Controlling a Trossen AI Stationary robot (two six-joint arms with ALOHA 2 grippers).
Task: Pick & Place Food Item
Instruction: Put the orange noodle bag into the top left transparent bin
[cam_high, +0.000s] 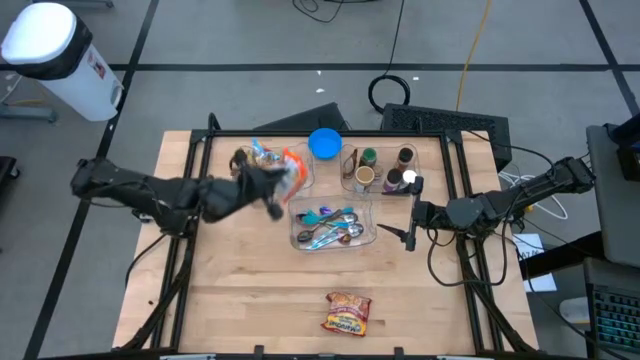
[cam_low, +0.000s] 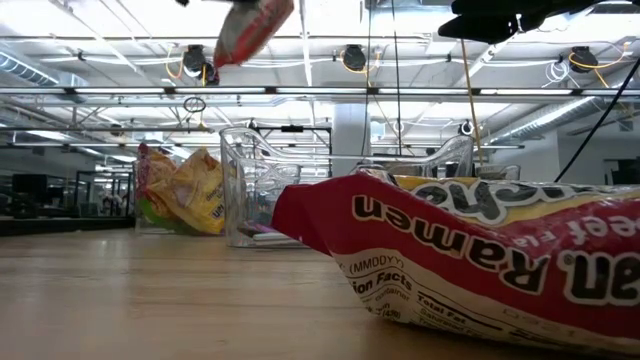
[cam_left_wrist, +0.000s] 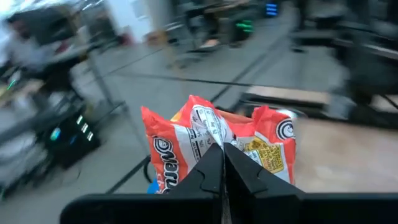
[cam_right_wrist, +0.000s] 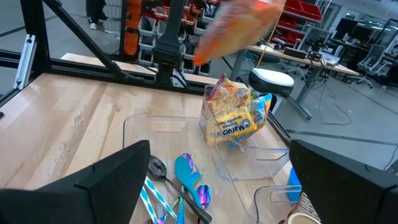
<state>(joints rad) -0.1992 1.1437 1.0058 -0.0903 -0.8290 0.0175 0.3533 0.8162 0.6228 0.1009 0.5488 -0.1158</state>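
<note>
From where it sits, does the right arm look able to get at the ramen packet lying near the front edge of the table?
Probably yes. The ramen packet lies alone on bare table, nothing on or against it, and the right gripper hangs open and empty, nearer the packet than the left gripper is.

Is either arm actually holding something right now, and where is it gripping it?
The left end effector pinches an orange ramen packet by its edge, lifted in the air. The right end effector holds nothing.

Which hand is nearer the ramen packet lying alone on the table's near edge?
Right. The right hand hangs up-right of the ramen packet; the left hand is farther, up-left.
</note>
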